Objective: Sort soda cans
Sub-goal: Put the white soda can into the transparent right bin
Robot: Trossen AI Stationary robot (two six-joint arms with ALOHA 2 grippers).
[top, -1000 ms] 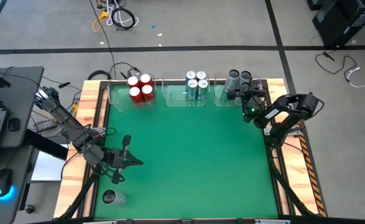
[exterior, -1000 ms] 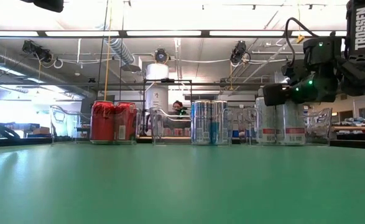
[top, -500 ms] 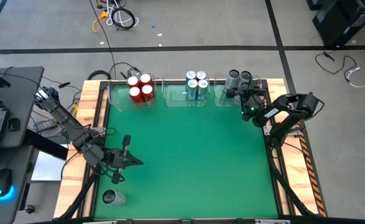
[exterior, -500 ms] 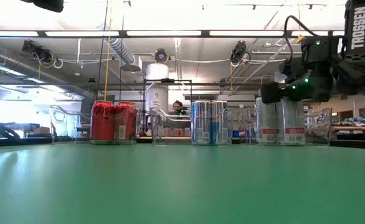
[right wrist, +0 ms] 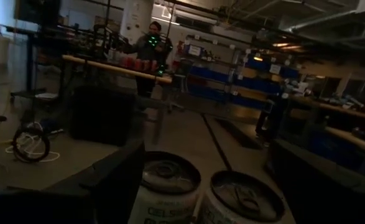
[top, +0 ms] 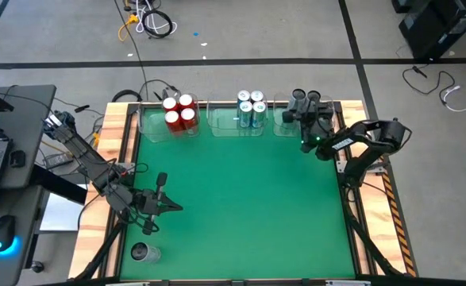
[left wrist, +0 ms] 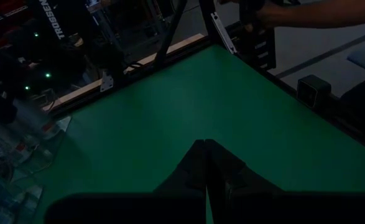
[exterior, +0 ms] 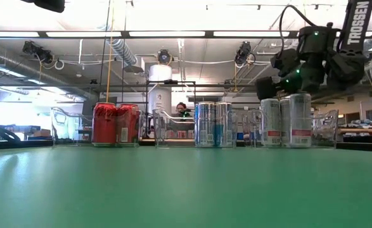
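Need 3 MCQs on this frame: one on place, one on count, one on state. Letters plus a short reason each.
1. Where is the right gripper?
A. over the grey cans at the far right of the table
B. over the red cans
C. at the near left corner

2. How many red cans show in the high view?
A. two
B. four
C. six

3. What state is the left gripper in?
A. shut on nothing
B. shut on a red can
C. wide open

Answers:
1 A: the high view shows it next to the grey cans, and its wrist view looks down on two can tops.
2 B: four silvery tops sit clustered in the left clear bin.
3 A: in the left wrist view the fingers meet, with only green table ahead.
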